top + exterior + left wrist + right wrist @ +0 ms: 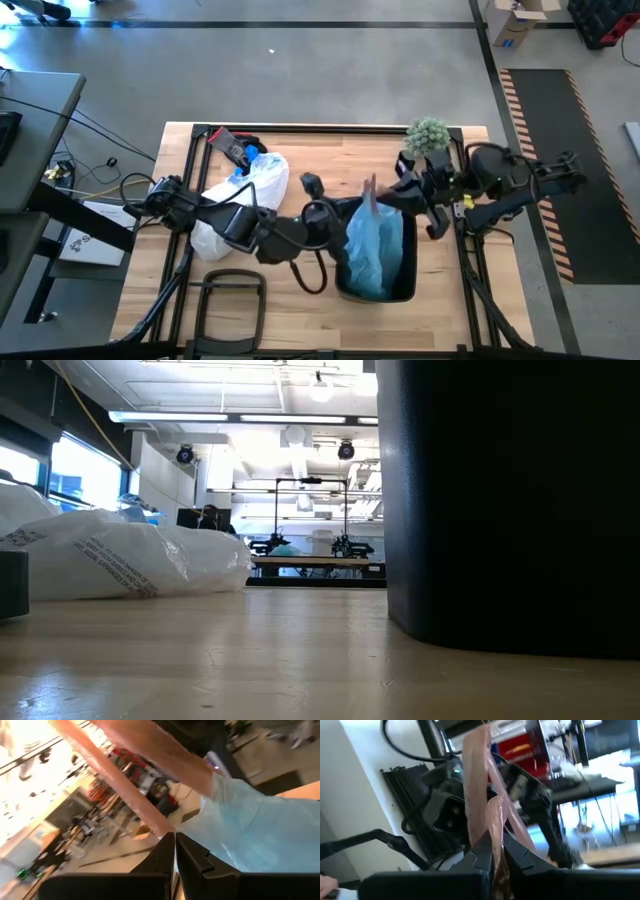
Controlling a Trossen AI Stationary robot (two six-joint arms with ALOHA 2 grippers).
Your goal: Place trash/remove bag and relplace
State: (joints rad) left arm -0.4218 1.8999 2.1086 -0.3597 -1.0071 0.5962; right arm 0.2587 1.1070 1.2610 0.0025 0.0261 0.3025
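Pinching the bag's (375, 245) reddish tie (485, 795), both end effectors hide its knot.

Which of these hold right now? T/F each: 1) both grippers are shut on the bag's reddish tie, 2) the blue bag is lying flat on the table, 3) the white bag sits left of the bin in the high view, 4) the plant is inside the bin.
1) True. The left gripper and the right gripper are each shut on the reddish tie.
2) False. The blue bag stands in the black bin, its top pulled upward.
3) True. The white bag lies on the table, left of the bin.
4) False. The plant stands at the table's far right corner, outside the bin.
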